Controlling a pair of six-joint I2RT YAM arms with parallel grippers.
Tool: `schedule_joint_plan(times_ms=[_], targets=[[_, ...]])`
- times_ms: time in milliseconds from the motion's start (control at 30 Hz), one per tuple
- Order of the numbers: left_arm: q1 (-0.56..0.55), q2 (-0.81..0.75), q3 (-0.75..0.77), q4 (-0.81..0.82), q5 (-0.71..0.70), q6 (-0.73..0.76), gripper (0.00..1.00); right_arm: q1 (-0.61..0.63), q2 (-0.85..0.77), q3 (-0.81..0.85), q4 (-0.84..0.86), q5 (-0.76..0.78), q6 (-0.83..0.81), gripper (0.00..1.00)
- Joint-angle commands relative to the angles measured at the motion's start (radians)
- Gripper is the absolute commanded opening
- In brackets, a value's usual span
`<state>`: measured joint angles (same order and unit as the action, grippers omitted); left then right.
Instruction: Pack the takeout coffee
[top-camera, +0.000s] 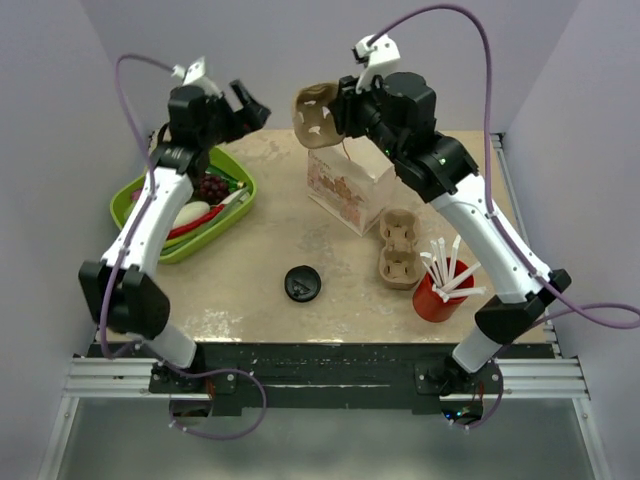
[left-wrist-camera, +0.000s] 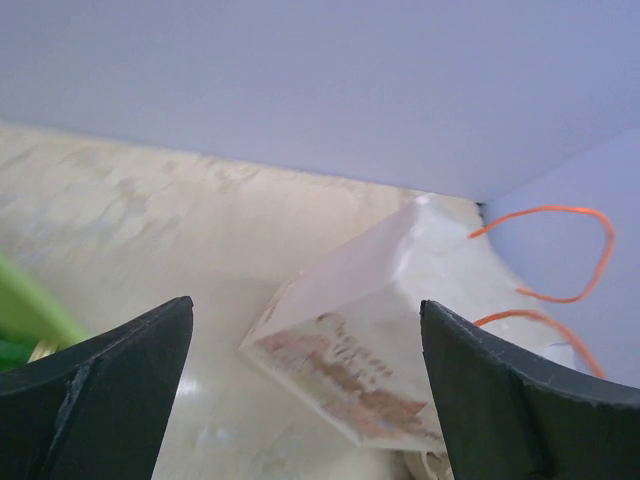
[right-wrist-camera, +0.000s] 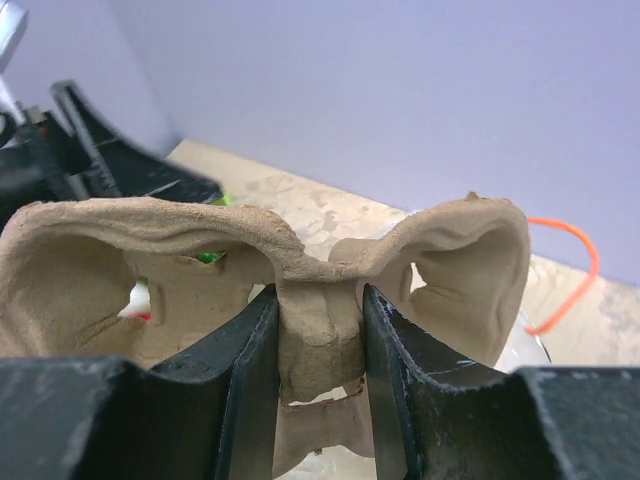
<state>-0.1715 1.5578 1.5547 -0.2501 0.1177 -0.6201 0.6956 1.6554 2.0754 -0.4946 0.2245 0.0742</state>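
The green takeout coffee cup is not in view in any frame. My right gripper (top-camera: 338, 113) is raised at the back of the table and shut on the middle rib of a brown pulp cup carrier (top-camera: 314, 115). In the right wrist view the gripper (right-wrist-camera: 320, 305) pinches that rib and the carrier's (right-wrist-camera: 90, 250) two empty pockets spread to either side. My left gripper (top-camera: 250, 106) is open and empty, raised at the back left, facing the carrier. In the left wrist view it (left-wrist-camera: 305, 330) frames the white paper bag (left-wrist-camera: 350, 350) below.
The white printed paper bag (top-camera: 348, 187) stands mid-table under the carrier. A second pulp carrier (top-camera: 398, 246) lies right of it. A red cup with white straws (top-camera: 437, 293) stands front right. A loose black lid (top-camera: 301, 284) lies front centre. A green tray (top-camera: 228, 214) of food sits left.
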Motion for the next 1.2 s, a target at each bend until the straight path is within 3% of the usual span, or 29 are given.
schedule_joint_plan(times_ms=[0,33,133,400,567,600,633,833,1000,1167], targets=[[-0.094,0.269,0.364,0.045,0.198,0.209,1.0,-0.011,-0.088,-0.061,0.091,0.143,0.173,0.28],[-0.112,0.366,0.496,-0.004,0.197,0.28,1.0,-0.015,-0.101,-0.093,0.106,0.154,0.188,0.28],[-0.169,0.488,0.625,-0.029,0.206,0.39,1.0,-0.028,-0.129,-0.113,0.111,0.165,0.208,0.28],[-0.186,0.574,0.607,0.089,0.349,0.416,0.96,-0.061,-0.097,-0.081,0.051,0.142,0.231,0.29],[-0.192,0.565,0.567,0.055,0.275,0.424,0.78,-0.068,-0.068,-0.06,0.019,0.11,0.237,0.28],[-0.194,0.553,0.533,0.061,0.248,0.427,0.71,-0.07,-0.06,-0.058,0.016,0.098,0.239,0.27],[-0.197,0.533,0.521,0.057,0.19,0.427,0.55,-0.068,-0.059,-0.06,0.016,0.082,0.249,0.28],[-0.227,0.441,0.406,0.026,0.002,0.447,0.16,-0.071,-0.039,-0.064,0.019,0.05,0.28,0.27],[-0.23,0.378,0.308,-0.043,-0.108,0.341,0.09,-0.087,-0.034,-0.06,0.005,0.006,0.309,0.28],[-0.247,0.242,0.205,-0.156,-0.292,0.087,0.08,-0.087,-0.036,-0.043,-0.007,-0.088,0.323,0.27]])
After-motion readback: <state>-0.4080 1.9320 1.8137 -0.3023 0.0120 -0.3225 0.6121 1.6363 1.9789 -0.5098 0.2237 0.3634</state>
